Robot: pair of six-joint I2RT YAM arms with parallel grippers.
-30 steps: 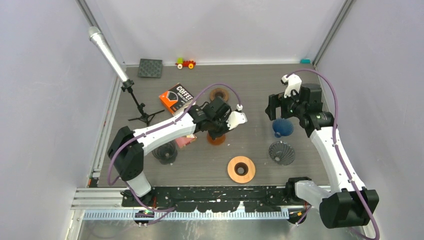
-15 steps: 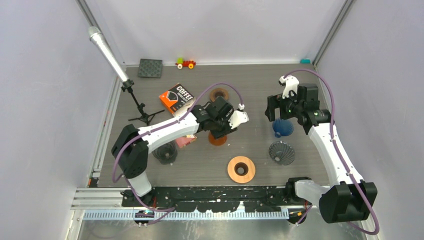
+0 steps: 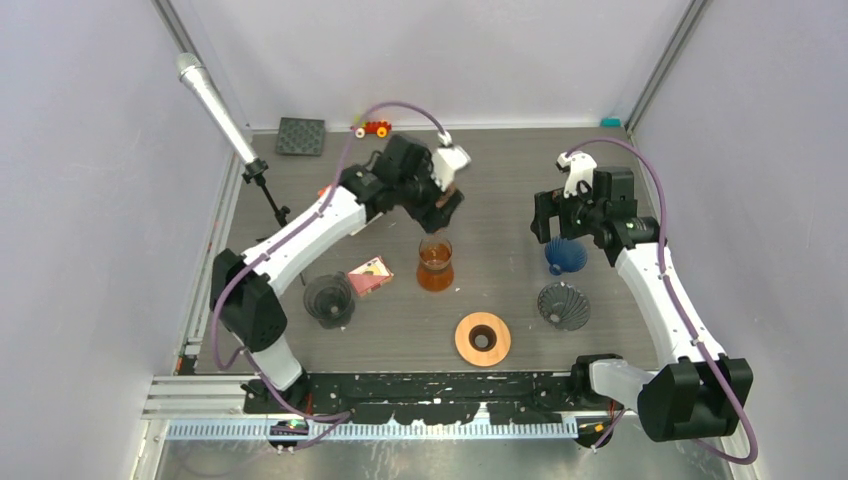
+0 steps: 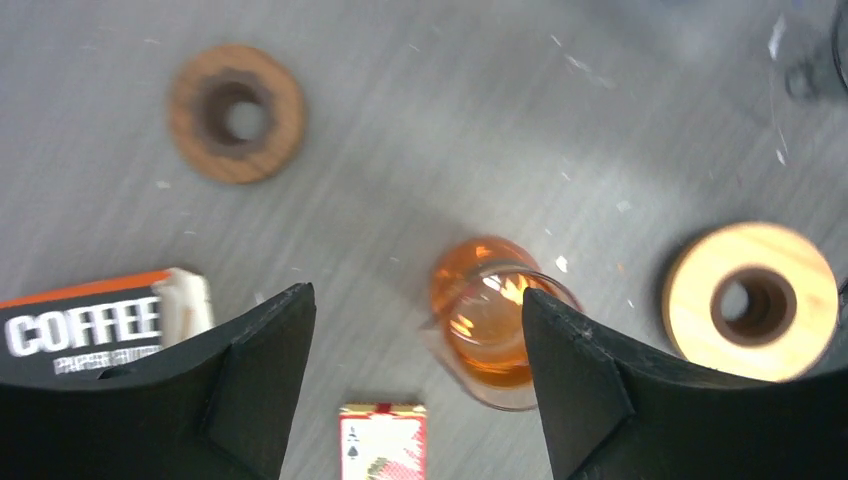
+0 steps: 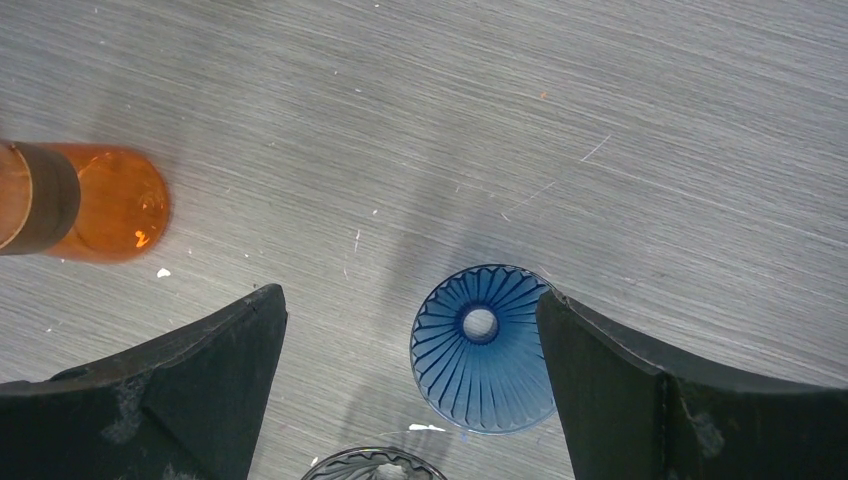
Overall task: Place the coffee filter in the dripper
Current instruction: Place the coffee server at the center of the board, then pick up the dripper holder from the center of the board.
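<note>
Coffee filter box (image 4: 88, 325) partly behind fingers (image 4: 200, 400)

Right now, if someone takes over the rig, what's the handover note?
Left gripper: open, empty, above the orange carafe, which stands free on the table.
Right gripper: open, empty, over the blue dripper.
COFFEE box: on the table beside the left gripper, presumably holding the filters. No loose filter in view.
Done: nothing; the blue dripper is empty.
Left: get a filter and seat it in the dripper.

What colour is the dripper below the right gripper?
The dripper is blue with radial ribs; the right wrist view shows it best.
</note>
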